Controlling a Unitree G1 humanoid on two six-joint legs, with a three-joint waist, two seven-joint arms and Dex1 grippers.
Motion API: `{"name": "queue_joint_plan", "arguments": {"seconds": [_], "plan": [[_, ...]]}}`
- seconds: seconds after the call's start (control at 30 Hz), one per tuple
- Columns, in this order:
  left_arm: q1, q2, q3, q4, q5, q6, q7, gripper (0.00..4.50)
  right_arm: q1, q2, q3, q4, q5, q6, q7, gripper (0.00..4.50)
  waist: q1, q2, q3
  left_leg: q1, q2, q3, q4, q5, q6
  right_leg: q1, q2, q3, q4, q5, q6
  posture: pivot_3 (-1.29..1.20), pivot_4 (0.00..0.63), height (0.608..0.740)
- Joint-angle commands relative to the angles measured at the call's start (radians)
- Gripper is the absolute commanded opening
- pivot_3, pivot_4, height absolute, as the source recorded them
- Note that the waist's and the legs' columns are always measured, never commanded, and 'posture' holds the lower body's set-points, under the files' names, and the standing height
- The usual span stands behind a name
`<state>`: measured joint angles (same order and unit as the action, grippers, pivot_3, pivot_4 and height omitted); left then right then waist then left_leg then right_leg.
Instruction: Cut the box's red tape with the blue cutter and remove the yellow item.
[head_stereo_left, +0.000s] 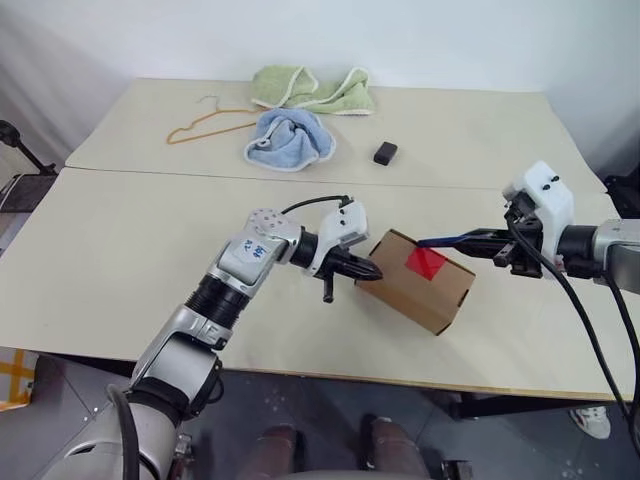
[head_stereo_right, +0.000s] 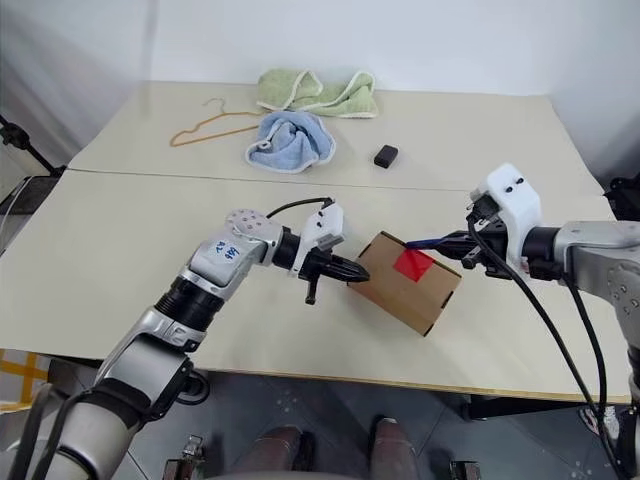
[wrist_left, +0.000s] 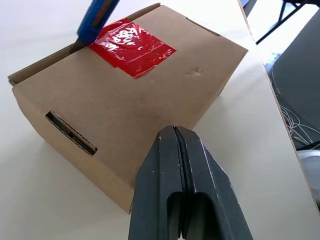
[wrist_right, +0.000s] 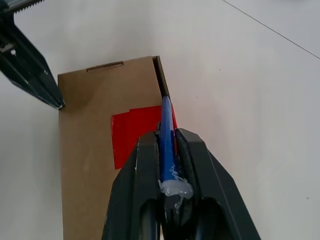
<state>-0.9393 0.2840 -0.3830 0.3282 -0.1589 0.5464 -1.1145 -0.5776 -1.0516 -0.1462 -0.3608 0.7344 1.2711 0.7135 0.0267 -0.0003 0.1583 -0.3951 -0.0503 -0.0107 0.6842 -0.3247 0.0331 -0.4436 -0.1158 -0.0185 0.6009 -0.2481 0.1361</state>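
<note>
Right gripper clamps cutter, tip at box flap seam beside tape. Left gripper closed, bracing box corner. Tape seemingly uncut; yellow item presumably inside.

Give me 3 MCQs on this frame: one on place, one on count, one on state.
1. Where is the blue cutter's tip?
A. at the flap seam by the red tape on the box
B. on the black block
C. under the hanger

2. How many towels lie at the table's far side?
A. one
B. two
C. four

3. What state is the left gripper in?
A. wide open above the box
C. shut on the cutter
B. shut, empty, tips against the box's edge

Answers:
1. A, since the right wrist view shows the tip at the seam beside the tape, with the right gripper clamped on the cutter.
2. B, a green towel and a blue towel.
3. B, its fingers are pressed together with nothing between them at the box's corner.
</note>
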Motion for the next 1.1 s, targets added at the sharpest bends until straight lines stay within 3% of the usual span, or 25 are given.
{"name": "queue_joint_plan", "arguments": {"seconds": [0.03,0.47,0.93,1.1], "plan": [[-0.016,0.0,-0.018,0.025,0.036,0.033,0.016,0.0,-0.027,-0.051,0.045,0.018,-0.013,0.02,0.034,0.17,0.0,0.0,0.0,0.0,0.0,0.0,0.0,0.0,0.0,0.0,0.0,0.0,0.0,0.0,0.0,0.0,0.15,0.74],[-0.012,-0.006,-0.025,0.018,0.042,0.077,0.039,0.0,-0.124,-0.144,0.174,0.06,-0.049,0.025,0.131,0.17,0.002,0.0,0.0,0.002,0.0,0.0,0.0,0.0,0.0,0.002,0.0,0.0,0.0,0.0,0.0,0.0,0.15,0.74],[-0.01,-0.013,-0.035,0.036,0.055,0.065,0.071,0.0,-0.106,-0.227,0.185,-0.003,-0.031,0.077,0.2,0.17,0.004,0.0,0.0,0.004,0.0,-0.001,0.0,-0.001,0.001,0.004,-0.001,0.0,-0.006,0.0,0.0,0.0,0.15,0.74],[-0.006,-0.02,-0.044,0.029,0.056,0.078,0.077,0.0,-0.139,-0.203,0.188,-0.015,-0.024,0.142,0.173,0.17,0.004,0.0,0.0,0.004,0.0,-0.001,0.0,-0.001,0.001,0.005,-0.001,0.0,-0.007,0.0,0.0,0.0,0.15,0.74]]}}
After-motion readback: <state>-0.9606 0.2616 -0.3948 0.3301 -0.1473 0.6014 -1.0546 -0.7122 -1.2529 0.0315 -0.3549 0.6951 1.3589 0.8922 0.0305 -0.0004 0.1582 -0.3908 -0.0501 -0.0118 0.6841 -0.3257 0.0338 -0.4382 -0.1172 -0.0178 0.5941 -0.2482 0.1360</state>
